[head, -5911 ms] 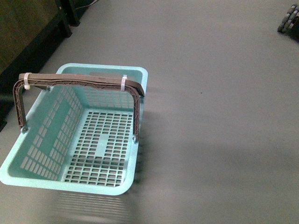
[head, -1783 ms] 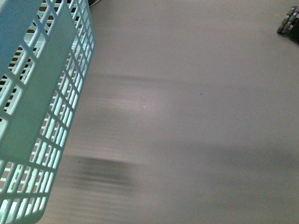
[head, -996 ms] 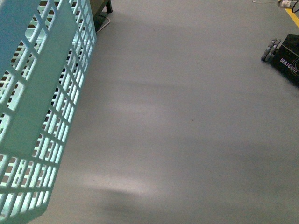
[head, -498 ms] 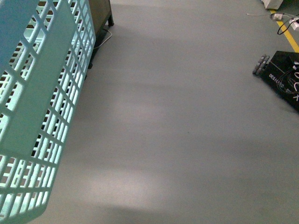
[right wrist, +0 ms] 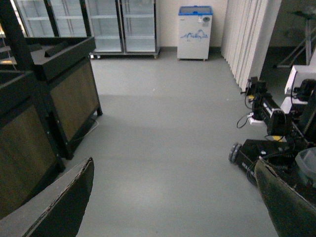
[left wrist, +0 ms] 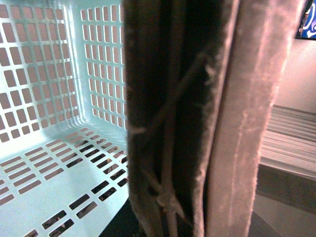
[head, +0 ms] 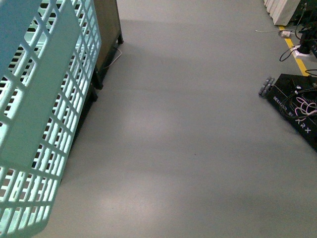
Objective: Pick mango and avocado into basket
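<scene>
The light turquoise basket [head: 44,114] hangs lifted at the left of the front view, its slotted underside facing me. In the left wrist view its brown handle [left wrist: 197,118] fills the picture right in front of the camera, held in my shut left gripper, whose fingers are hidden behind it; the basket's slotted walls and floor [left wrist: 54,148] lie beyond and hold nothing. My right gripper [right wrist: 173,207] is open, its dark fingers [right wrist: 59,207] spread wide over bare grey floor. The mango and the avocado are out of view.
A dark wooden display stand [head: 106,34] stands at the left [right wrist: 54,98]. A black wheeled robot base with cables [head: 294,106] sits at the right [right wrist: 261,148]. Glass-door fridges [right wrist: 103,24] and a small white freezer [right wrist: 195,32] line the far wall.
The basket went from standing on the floor to hanging raised at the left. Over the last second the view has travelled forward: the stand and the wheeled base have come further into the picture.
</scene>
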